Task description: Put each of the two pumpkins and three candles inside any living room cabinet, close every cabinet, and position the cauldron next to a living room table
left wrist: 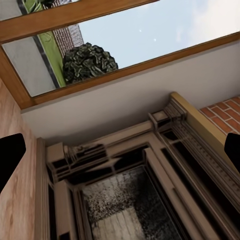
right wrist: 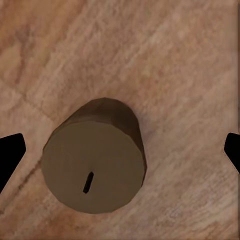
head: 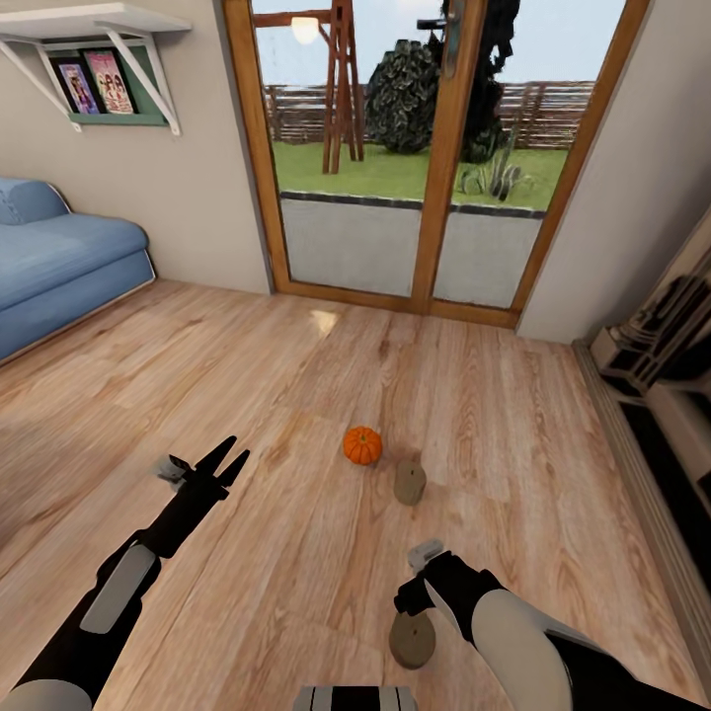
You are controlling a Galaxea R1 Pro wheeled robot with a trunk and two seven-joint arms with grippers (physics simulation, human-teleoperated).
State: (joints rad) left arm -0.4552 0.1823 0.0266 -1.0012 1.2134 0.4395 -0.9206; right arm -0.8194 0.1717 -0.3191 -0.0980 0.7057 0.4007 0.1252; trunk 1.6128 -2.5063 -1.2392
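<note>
so the right gripper (right wrist: pixel 120 147) is hanging straight over a candle (right wrist: pixel 95 162) that stands upright on the wood floor (head: pixel 296 395), and the wrist view looks right down on its flat top and wick slot. jaws are spread wide, fingertips well clear on both sides, nothing held. in the head view that candle (head: pixel 412 640) is just below the right wrist, close to the robot's base.

if i were doing this grab: the candle sits a bit off centre between the fingers in the wrist view, so i'd nudge sideways until it's in the middle, then drop straight down and close on the round side wall, low enough that it doesn't squirt out. it's a stubby cylinder, so a lopsided close will probably just tip or roll it.

a second candle (head: pixel 410 483) stands further out on the floor, just beside the pumpkin (head: pixel 362 445), both in the open middle of the floor in front of the glass door (head: pixel 434 148). the left gripper (head: pixel 229 464) is open too, empty, held above the floor and pointing toward the fireplace (left wrist: pixel 130 200). leave it parked for now.

can't spot the cabinet from here.
</note>
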